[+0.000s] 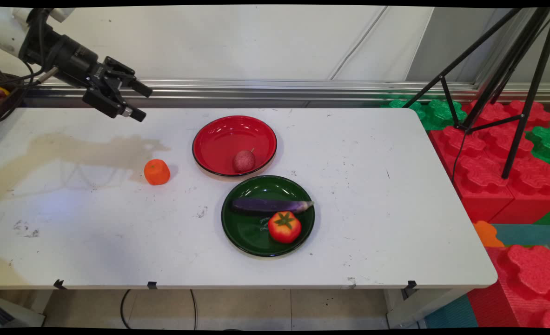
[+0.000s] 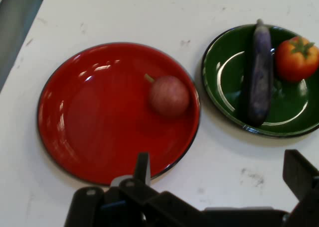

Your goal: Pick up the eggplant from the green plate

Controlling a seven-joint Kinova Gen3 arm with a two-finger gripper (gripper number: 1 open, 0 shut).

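The pincer [image 1: 137, 100] hangs above the tabletop's [image 1: 395, 209] far left corner, fingers apart and empty. Nearest lies an orange [image 1: 156, 171]. Mid-tabletop, a red plate [image 1: 214, 139] holds a reddish fruit [image 1: 243, 161]; just beside it, toward the near edge, a green plate [image 1: 242, 228] carries an eggplant [image 1: 270, 205] and tomato [image 1: 284, 226].

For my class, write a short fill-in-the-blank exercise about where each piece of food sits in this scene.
1. The eggplant and tomato lie in the ____ plate.
2. The red plate holds a single reddish ____.
3. The orange sits directly on the ____.
4. The gripper holds ____.

Missing words: green; fruit; table; nothing
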